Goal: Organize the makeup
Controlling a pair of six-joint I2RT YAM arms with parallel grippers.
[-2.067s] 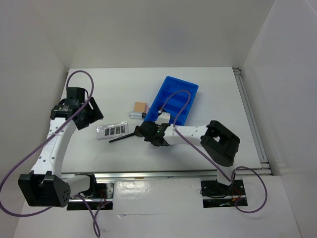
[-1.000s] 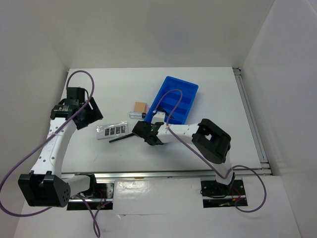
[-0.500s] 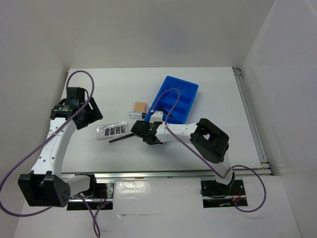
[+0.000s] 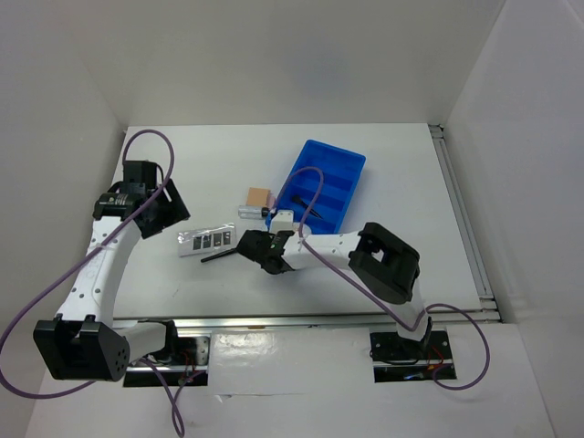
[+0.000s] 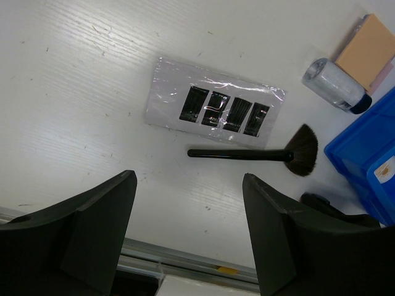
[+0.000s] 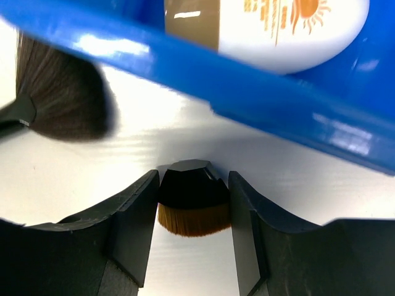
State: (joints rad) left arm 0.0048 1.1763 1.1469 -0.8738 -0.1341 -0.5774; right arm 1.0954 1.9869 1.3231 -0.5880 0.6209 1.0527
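Stubby black brush with brown bristles (image 6: 192, 219) sitting just outside blue plastic bin (image 6: 259, 105), at its near-left corner, pinched on both sides by half-closed right gripper (image 6: 192, 179); seemingly picking up, next needing lifting over the wall. Left gripper (image 5: 188, 185) hanging wide open, empty.

Right pincer (image 6: 193, 179), short brush (image 6: 192, 216) filling its gap, faces the blue bin wall (image 6: 259, 92) close ahead; fan brush (image 6: 62, 98) lies just beside, on its left. Bare table (image 4: 438, 201) right of the bin. Pad (image 4: 259, 197) and tube (image 4: 248, 211) crowd the bin's left side.
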